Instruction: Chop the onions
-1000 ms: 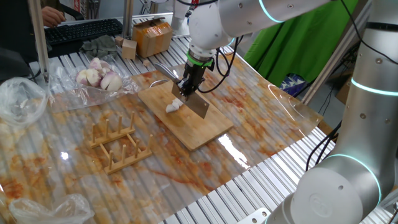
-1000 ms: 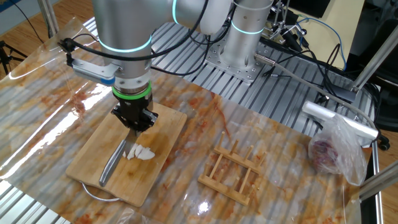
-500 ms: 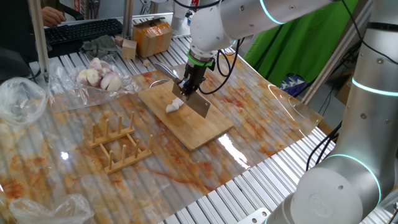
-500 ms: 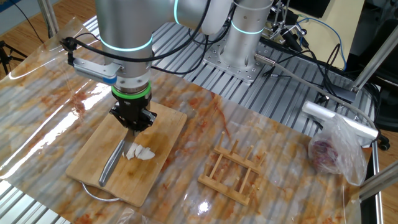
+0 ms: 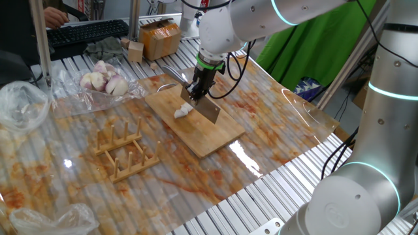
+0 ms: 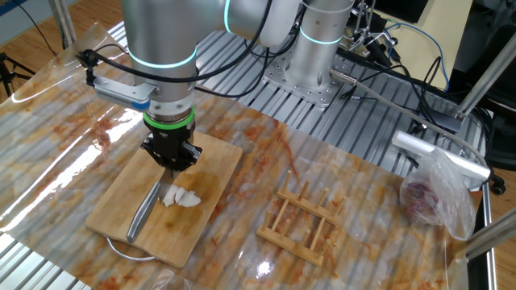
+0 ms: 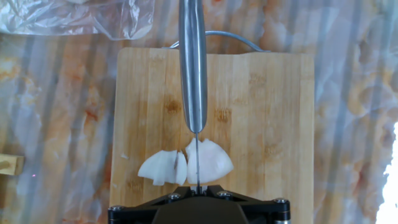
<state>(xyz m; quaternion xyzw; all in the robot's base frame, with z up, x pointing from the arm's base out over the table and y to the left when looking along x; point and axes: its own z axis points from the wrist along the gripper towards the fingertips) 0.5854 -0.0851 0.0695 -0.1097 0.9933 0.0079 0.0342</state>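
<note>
Clamped tight on the cleaver (image 5: 208, 111), the gripper (image 6: 170, 158) should keep the blade upright and press straight down through the onions (image 7: 186, 165), which lie on the wooden cutting board (image 7: 267, 112) with pale chunks on either side of the edge.

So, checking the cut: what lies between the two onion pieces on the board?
The knife blade, seen edge-on in the hand view, separates the onion pieces.

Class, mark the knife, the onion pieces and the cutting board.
knife (image 7: 193, 74), hand view, on the middle of the blade's spine.
onion pieces (image 7: 212, 159), hand view, on the right-hand chunk.
cutting board (image 7: 267, 106), hand view, on bare wood right of the blade.
</note>
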